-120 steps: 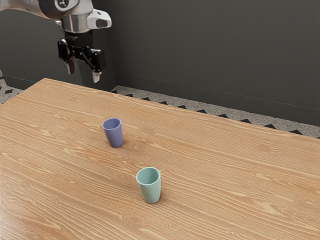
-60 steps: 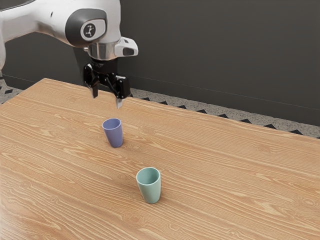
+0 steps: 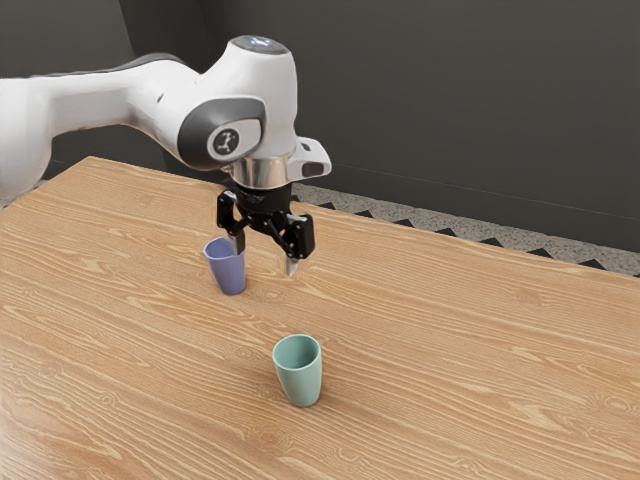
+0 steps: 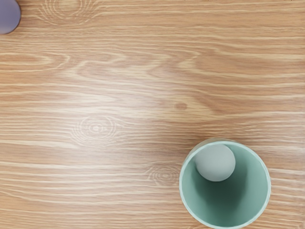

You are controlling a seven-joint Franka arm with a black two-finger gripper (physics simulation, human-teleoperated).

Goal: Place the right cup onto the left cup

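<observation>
None of the stacking is done: the green cup (image 3: 301, 378), likely the right one, stands apart from the purple cup (image 3: 228, 272), which is nearer the table's (image 3: 450, 330) far edge. The pincer (image 3: 265, 257) hangs wide and empty; grasping, lifting and placing remain.

Wood and gloss.
My bench (image 3: 450, 350) looks like grained wood, the green cup (image 3: 303, 385) and purple cup (image 3: 229, 275) smooth, my hand (image 3: 265, 262) glossy.
</observation>
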